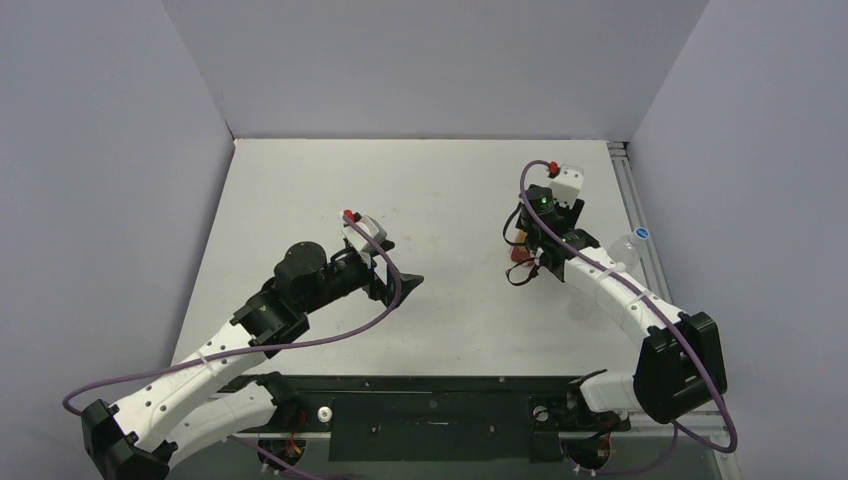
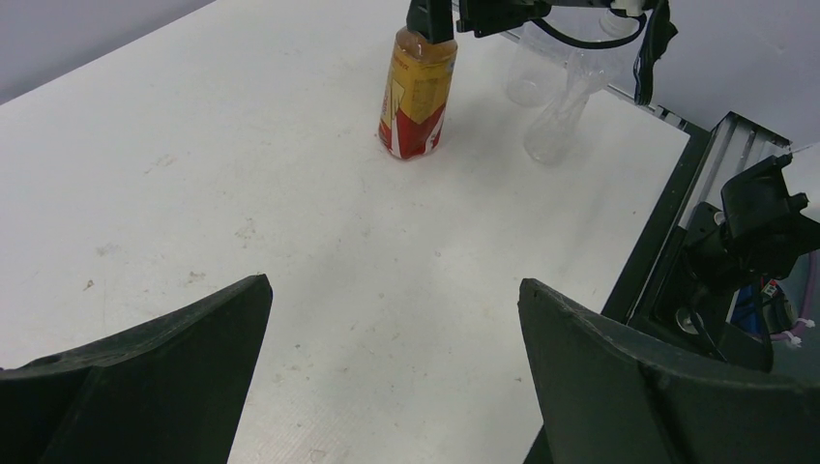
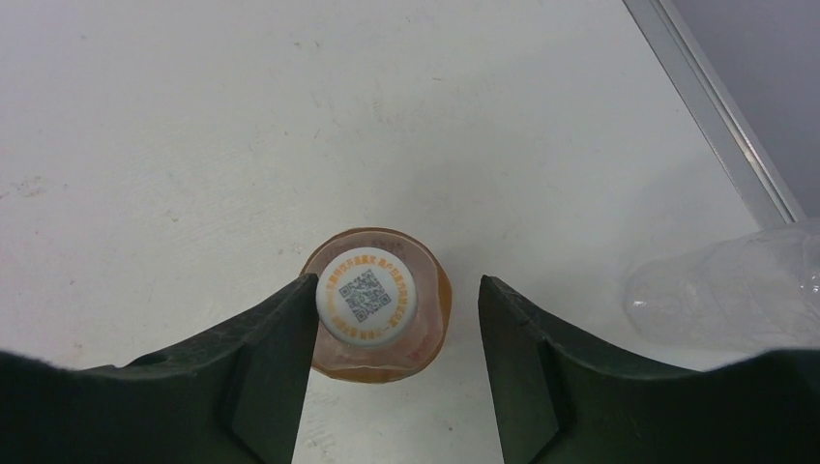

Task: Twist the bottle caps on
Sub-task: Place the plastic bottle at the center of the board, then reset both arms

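Note:
The amber bottle [image 3: 433, 311] stands upright with its plain white cap [image 3: 367, 298], printed with a code, on its neck. My right gripper [image 3: 397, 282] is open straight above it. Its left finger touches the cap's side, and its right finger stands apart from it. In the left wrist view the amber bottle [image 2: 418, 97] shows its red band low down. The clear bottle [image 3: 725, 300] stands upright to the right by the rail. A blue-and-white cap [image 1: 641, 235] sits at its top. My left gripper [image 2: 395, 285] is wide open over bare table, holding nothing.
A metal rail [image 1: 628, 200] runs along the table's right edge, close to the clear bottle [image 1: 622, 247]. Grey walls enclose the table on three sides. The left arm [image 1: 300, 285] stretches toward the table's middle, well left of the bottles.

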You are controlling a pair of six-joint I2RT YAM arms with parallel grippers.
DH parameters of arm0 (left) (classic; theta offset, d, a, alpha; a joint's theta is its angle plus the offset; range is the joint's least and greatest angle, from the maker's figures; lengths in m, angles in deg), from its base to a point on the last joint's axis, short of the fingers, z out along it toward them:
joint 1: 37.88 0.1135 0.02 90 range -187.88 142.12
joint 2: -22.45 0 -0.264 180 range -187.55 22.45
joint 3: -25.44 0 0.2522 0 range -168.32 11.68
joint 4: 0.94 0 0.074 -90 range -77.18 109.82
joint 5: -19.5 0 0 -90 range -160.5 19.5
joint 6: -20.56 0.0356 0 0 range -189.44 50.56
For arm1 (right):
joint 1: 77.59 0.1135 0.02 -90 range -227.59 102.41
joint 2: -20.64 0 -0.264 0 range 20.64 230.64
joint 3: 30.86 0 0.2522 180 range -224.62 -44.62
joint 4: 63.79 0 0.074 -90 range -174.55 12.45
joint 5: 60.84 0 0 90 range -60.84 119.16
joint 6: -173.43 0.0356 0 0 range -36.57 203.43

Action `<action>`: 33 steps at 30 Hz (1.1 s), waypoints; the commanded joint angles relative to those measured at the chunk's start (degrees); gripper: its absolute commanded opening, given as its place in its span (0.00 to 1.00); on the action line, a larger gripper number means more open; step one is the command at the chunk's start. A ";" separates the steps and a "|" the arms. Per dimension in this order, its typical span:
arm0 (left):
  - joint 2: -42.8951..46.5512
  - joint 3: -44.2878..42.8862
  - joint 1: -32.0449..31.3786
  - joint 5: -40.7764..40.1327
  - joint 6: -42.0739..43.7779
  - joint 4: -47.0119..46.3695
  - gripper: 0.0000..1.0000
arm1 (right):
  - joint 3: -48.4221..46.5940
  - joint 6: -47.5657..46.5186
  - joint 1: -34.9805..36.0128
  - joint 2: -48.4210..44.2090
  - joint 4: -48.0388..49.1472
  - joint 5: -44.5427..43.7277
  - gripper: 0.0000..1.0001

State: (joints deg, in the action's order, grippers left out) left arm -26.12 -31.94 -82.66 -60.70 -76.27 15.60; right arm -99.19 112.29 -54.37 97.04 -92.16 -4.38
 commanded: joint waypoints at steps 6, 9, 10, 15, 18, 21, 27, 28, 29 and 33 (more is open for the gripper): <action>0.15 -0.02 0.84 1.44 -0.44 -1.91 0.96 | -6.50 0.52 0.77 1.69 -4.85 -1.52 0.65; 0.15 0.00 0.99 1.53 -0.53 -1.91 0.97 | -7.94 0.89 0.77 1.94 -6.07 -0.78 0.68; 0.15 0.06 1.00 1.56 -0.55 -1.93 0.97 | -8.43 0.92 0.77 1.98 -6.42 -0.63 0.69; 0.04 0.09 1.00 0.66 -1.10 -1.95 0.97 | -10.47 1.21 0.77 1.31 -7.99 1.01 0.72; -0.53 -0.87 1.06 -4.96 -4.70 -1.20 0.97 | -13.82 1.28 0.77 0.10 -11.07 1.43 0.73; -2.55 -5.43 1.50 -8.52 -6.36 3.20 0.97 | -19.42 0.90 0.69 -0.90 -16.15 2.40 0.74; -7.37 -15.37 2.43 -17.53 -10.60 13.78 0.97 | -28.35 0.15 1.18 -4.70 -23.04 7.17 0.76; -7.70 -16.81 2.44 -20.52 -12.03 15.46 0.97 | -28.95 -0.03 1.49 -5.26 -23.46 7.70 0.76; -8.38 -17.45 2.47 -26.59 -14.72 16.40 0.97 | -30.08 -0.08 1.66 -6.50 -24.17 9.00 0.76; -10.91 -21.00 2.58 -35.10 -16.95 21.94 0.96 | -31.51 -0.32 3.98 -9.98 -25.04 13.41 0.76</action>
State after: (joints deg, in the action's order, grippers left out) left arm -35.02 -48.59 -80.49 -82.25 -88.11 30.71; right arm -127.93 112.62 -52.64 91.32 -114.37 3.79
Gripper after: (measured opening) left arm 0.968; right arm 0.762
